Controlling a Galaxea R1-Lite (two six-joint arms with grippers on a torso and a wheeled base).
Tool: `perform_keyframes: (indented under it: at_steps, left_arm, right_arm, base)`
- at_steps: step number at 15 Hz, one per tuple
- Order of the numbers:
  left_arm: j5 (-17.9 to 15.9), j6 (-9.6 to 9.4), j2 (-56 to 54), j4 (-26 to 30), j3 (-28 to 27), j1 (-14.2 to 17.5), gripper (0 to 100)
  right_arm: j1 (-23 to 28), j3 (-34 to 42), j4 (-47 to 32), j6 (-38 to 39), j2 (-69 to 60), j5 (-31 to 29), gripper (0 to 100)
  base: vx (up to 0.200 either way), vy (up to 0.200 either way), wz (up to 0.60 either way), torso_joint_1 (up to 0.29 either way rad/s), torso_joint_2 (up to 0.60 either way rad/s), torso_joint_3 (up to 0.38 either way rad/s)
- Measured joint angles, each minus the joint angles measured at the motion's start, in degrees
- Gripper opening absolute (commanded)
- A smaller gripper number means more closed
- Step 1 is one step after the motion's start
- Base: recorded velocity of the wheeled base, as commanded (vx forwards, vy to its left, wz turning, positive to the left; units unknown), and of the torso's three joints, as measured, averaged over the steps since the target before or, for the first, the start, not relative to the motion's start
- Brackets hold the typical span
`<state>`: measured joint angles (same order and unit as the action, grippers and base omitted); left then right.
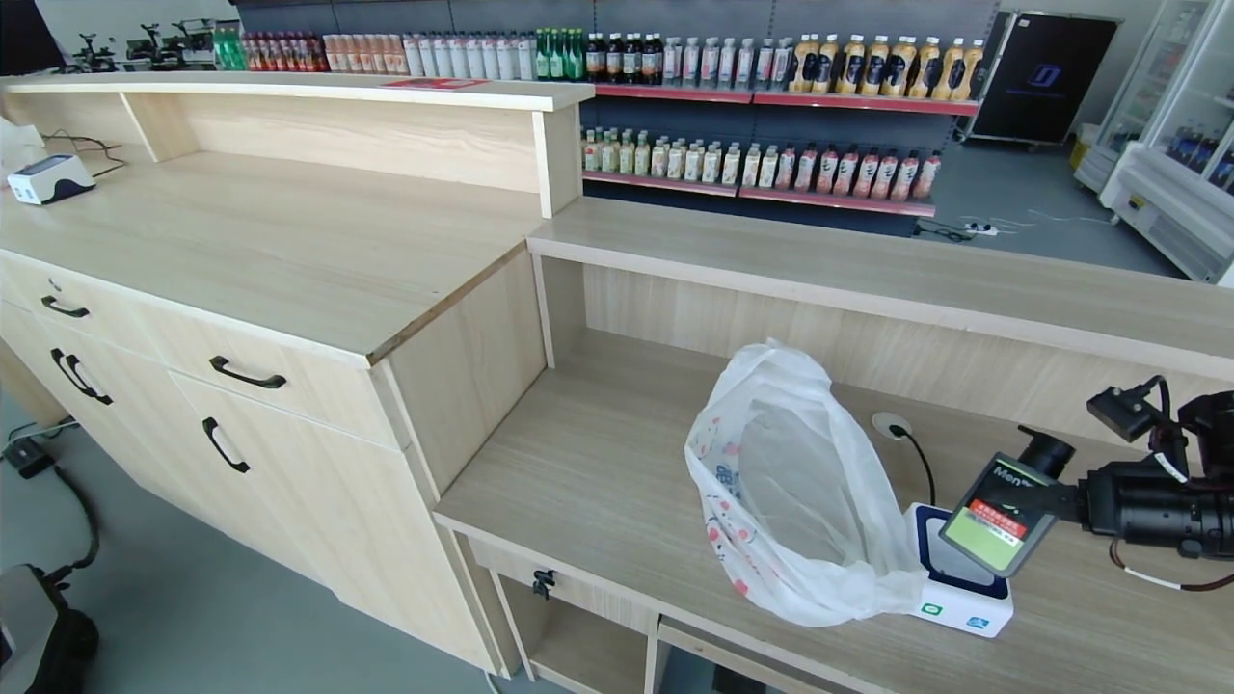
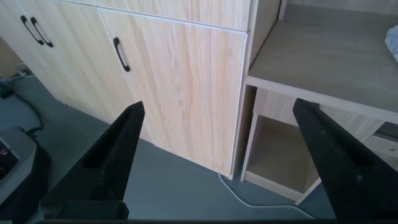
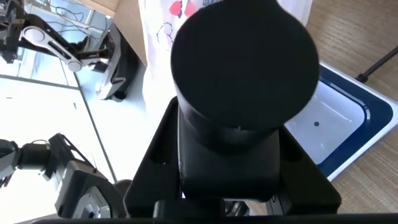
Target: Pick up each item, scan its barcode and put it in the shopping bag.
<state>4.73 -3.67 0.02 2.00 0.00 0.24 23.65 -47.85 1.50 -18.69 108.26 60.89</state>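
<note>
My right gripper (image 1: 1072, 501) is shut on a dark bottle (image 1: 1003, 516) with a green and red label and a black cap. It holds the bottle tilted just above the white and blue scanner (image 1: 964, 596) on the low counter. In the right wrist view the bottle (image 3: 242, 68) stands end-on between the fingers, with the scanner (image 3: 341, 127) below it. A white plastic shopping bag (image 1: 791, 482) stands open right beside the scanner, touching it. My left gripper (image 2: 224, 162) hangs open over the grey floor in front of the cabinet doors, holding nothing.
A black cable runs from a round hole (image 1: 892, 424) in the counter behind the scanner. The higher counter (image 1: 289, 251) with drawers rises to the left, carrying a small white device (image 1: 48, 178). Shelves of drink bottles (image 1: 752, 164) stand behind.
</note>
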Motion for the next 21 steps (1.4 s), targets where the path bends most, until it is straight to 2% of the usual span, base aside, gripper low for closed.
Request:
perform_keyframes:
  at_steps: [16,18,21]
  left_arm:
    - [0.0,-0.02,0.0,0.0,0.0,0.0,100]
    - [0.0,0.00,0.0,0.0,0.0,0.0,100]
    - [0.0,0.00,0.0,0.0,0.0,0.0,100]
  right_arm:
    - [-1.7,-1.3,2.4,0.0,-1.2,-0.2,0]
    - [-1.5,-1.3,2.9,0.5,-5.9,-2.8,0]
    - [-1.1,0.6,3.3,1.9,-18.7,-14.8,0]
  base:
    - [0.000,0.000,0.00,0.000,0.00,0.000]
    - [0.000,0.000,0.00,0.000,0.00,0.000]
    - [0.000,0.000,0.00,0.000,0.00,0.000]
